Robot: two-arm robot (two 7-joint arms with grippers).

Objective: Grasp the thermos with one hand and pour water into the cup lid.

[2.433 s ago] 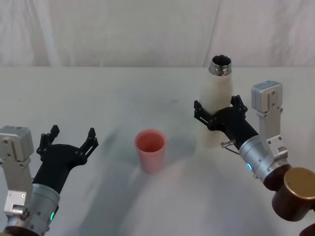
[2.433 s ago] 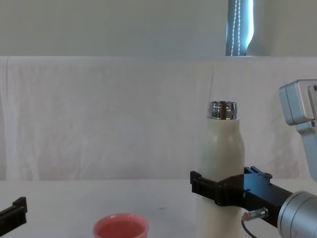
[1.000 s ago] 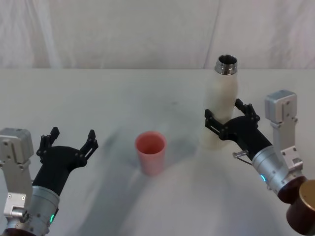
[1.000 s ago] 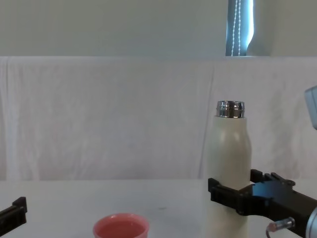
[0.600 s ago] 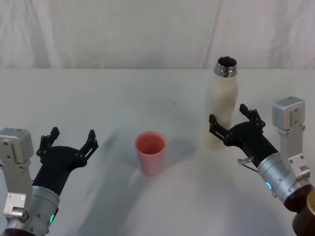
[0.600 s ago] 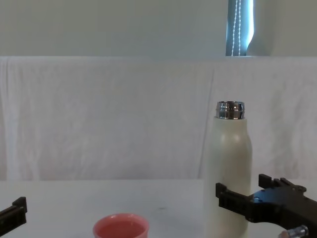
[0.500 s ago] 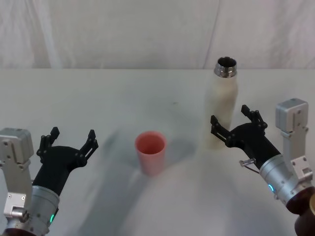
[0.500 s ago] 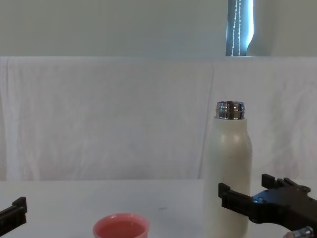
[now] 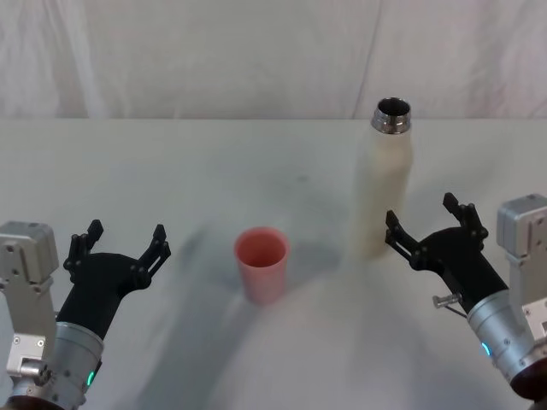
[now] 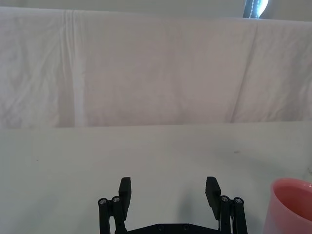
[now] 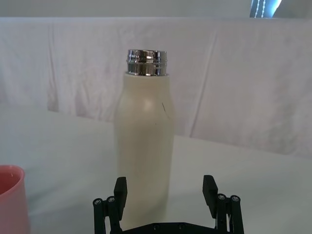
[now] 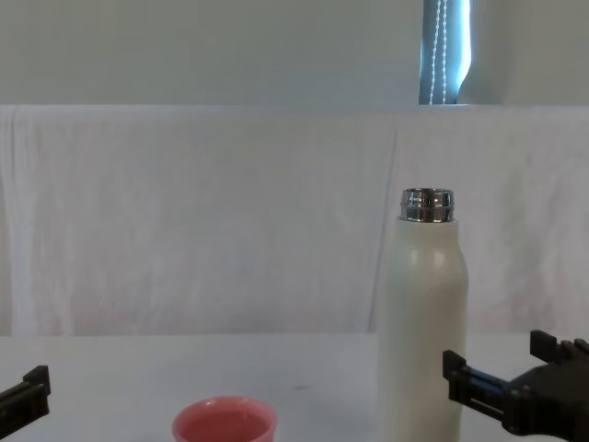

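The cream-white thermos (image 9: 382, 192) stands upright on the table, uncapped, with its steel neck showing. My right gripper (image 9: 422, 219) is open just in front and to the right of it, not touching. In the right wrist view the thermos (image 11: 145, 146) rises beyond the spread fingers of that gripper (image 11: 165, 187). The pink cup lid (image 9: 261, 260) sits upright to the thermos's left, mid-table. My left gripper (image 9: 126, 237) hangs open at the near left, apart from the cup lid (image 10: 290, 204). The chest view shows the thermos (image 12: 421, 322), the cup lid (image 12: 225, 422) and the right gripper (image 12: 502, 371).
A white cloth covers the table (image 9: 214, 162) and hangs as a backdrop behind it. Bare cloth lies between the cup lid and the left gripper and behind both objects.
The right gripper drew back toward me and to the right. The thermos now stands free. The left arm and cup lid have not moved.
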